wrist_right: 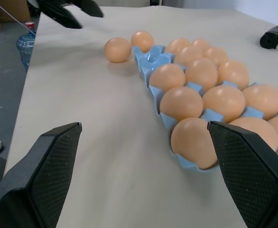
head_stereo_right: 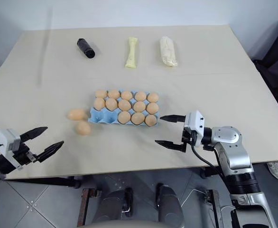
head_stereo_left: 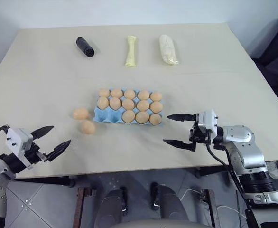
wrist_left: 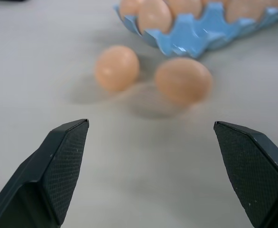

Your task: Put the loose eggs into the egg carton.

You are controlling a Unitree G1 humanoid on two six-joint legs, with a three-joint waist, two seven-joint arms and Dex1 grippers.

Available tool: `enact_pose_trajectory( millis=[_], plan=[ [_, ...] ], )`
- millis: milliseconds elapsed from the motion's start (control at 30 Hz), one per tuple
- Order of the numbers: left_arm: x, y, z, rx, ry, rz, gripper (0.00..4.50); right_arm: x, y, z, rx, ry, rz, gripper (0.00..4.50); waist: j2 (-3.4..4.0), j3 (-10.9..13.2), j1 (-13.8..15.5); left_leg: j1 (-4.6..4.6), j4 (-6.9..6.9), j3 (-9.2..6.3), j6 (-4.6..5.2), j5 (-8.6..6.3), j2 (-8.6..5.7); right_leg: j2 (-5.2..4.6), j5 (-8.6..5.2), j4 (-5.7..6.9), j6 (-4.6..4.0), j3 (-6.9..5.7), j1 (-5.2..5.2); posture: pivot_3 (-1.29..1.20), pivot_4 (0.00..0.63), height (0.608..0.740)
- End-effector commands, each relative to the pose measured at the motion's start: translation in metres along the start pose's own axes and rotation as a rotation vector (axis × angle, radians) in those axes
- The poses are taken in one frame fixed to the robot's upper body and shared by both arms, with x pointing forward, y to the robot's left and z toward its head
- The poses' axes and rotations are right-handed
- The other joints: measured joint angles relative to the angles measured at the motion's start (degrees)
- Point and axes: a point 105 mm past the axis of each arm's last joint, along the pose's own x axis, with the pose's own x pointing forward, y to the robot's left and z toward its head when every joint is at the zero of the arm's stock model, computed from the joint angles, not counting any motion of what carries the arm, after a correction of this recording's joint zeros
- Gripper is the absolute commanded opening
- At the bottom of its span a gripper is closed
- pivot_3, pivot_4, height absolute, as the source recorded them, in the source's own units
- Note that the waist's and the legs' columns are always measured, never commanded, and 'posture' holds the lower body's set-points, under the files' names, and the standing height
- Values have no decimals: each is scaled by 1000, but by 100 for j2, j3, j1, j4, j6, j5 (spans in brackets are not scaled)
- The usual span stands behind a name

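Left tool (head_stereo_left: 50, 139): fingers spread wide, nothing is held.
Right tool (head_stereo_left: 180, 130): also wide open, empty, just beside the egg carton (head_stereo_left: 101, 115).
Loose eggs (head_stereo_left: 81, 114): two are lying on the surface (head_stereo_left: 44, 85), near the carton's left end, where two cups are free.
Risk: an egg can be pushed and rolled away, or cracked if it is squeezed too hard.

A light-blue egg carton (head_stereo_right: 106, 117) lies near the middle of the table (head_stereo_right: 44, 76), most of its cups filled with tan eggs; the two cups at its near left end are bare. Two loose eggs (head_stereo_right: 76, 114) lie on the table just off that end, close together, the nearer one (head_stereo_right: 83, 128) a little closer to the front edge. Along the far edge lie a black roll (head_stereo_right: 86, 48), a pale yellow packet (head_stereo_right: 132, 52) and a cream packet (head_stereo_right: 168, 51), spaced apart. The left gripper (head_stereo_right: 41, 139) hovers over the front left corner with fingers spread. The right gripper (head_stereo_right: 170, 130) hangs just off the carton's right end, fingers wide apart and empty.
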Motion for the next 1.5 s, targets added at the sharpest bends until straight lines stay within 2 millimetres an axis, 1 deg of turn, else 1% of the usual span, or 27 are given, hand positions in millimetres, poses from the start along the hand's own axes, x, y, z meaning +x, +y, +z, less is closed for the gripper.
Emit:
enact_pose_trajectory(
  millis=[33,167,267,400,467,533,600,700,767,800,900,967,1033,1100,1233,1333,1467,1500],
  plan=[
    [16,-9,3,21,-25,-40,4500,4,2,11,-59,-35,2,4451,0,0,-2,0,-1,1,0,0,0,-1,1,0,2,-2,-1,0,150,740],
    [30,-21,1,1,-43,-75,4500,5,3,12,-73,-32,2,4451,0,0,-18,0,-3,8,-2,-8,2,-6,3,2,4,-17,-6,0,150,740],
    [43,-31,-5,-3,-39,-89,4500,6,4,13,-69,-34,4,4451,0,0,-11,1,-2,11,-5,-10,7,-8,4,8,2,-35,-8,0,150,740],
    [62,-32,-12,17,-33,-47,4500,8,6,13,-63,-31,20,4451,-1,0,14,0,2,13,-5,-10,7,-12,5,8,0,-47,-7,0,150,740],
    [70,-37,-15,12,-38,-51,4500,10,8,14,-56,-37,24,4451,-1,-1,25,0,10,15,-5,-10,7,-18,7,9,-1,-60,-2,0,150,740],
    [74,-42,-18,6,-39,-65,4500,12,9,15,-53,-41,28,4451,-1,-1,36,1,13,28,-2,-9,7,-33,9,9,0,-80,-2,0,150,740],
    [76,-42,-18,7,-41,-61,4500,13,10,17,-50,-49,32,4451,-1,-1,32,3,14,44,2,-10,7,-48,16,10,-4,-109,-4,0,150,740],
    [79,-39,-19,17,-44,-34,3908,16,12,20,-49,-62,39,4500,-2,-1,60,6,20,50,4,-10,8,-57,18,16,-4,-128,-5,0,150,740],
    [79,-39,-19,20,-43,-37,3344,17,12,21,-47,-65,41,4500,-1,-1,80,5,35,52,5,-11,10,-57,22,20,-5,-132,-4,0,150,740],
    [78,-38,-19,27,-43,-36,2969,17,13,21,-47,-66,41,4500,-2,-1,86,5,38,55,6,-11,11,-58,24,20,-5,-132,-4,0,150,740],
    [73,-38,-4,39,-87,-62,2107,18,13,22,-45,-70,31,4500,-2,-1,125,5,45,62,7,-12,15,-57,30,19,-8,-132,-3,0,150,740],
    [73,-42,7,36,-122,-94,1857,18,13,22,-43,-71,25,4500,-2,-1,136,3,48,63,7,-12,18,-57,32,18,-10,-132,-4,0,150,740],
    [77,-49,18,43,-150,-137,1857,18,14,21,-40,-69,22,4500,-2,-1,144,2,48,63,7,-12,18,-57,32,16,-10,-131,-4,0,150,740],
    [85,-57,29,59,-175,-174,1857,18,14,20,-38,-69,20,4500,-2,-1,168,2,48,63,8,-12,19,-58,32,14,-10,-131,-3,0,150,740],
    [111,-66,52,69,-238,-205,1857,20,13,22,-41,-75,15,4500,-2,-1,218,1,55,66,8,-12,18,-57,35,14,-7,-131,0,0,150,740],
    [128,-69,57,75,-229,-214,1857,26,13,32,-47,-109,8,4500,-2,-1,257,0,63,69,10,-12,18,-56,38,17,-4,-132,1,0,150,740],
    [142,-80,58,64,-236,-274,1857,32,13,42,-60,-133,1,4500,-2,-1,245,4,86,107,24,-30,34,-54,38,36,-3,-140,-6,0,150,740],
    [144,-82,57,65,-232,-288,2168,32,13,43,-63,-135,-2,4500,-2,0,251,4,95,115,27,-38,38,-54,38,41,-3,-144,-7,0,150,740]
  ],
)
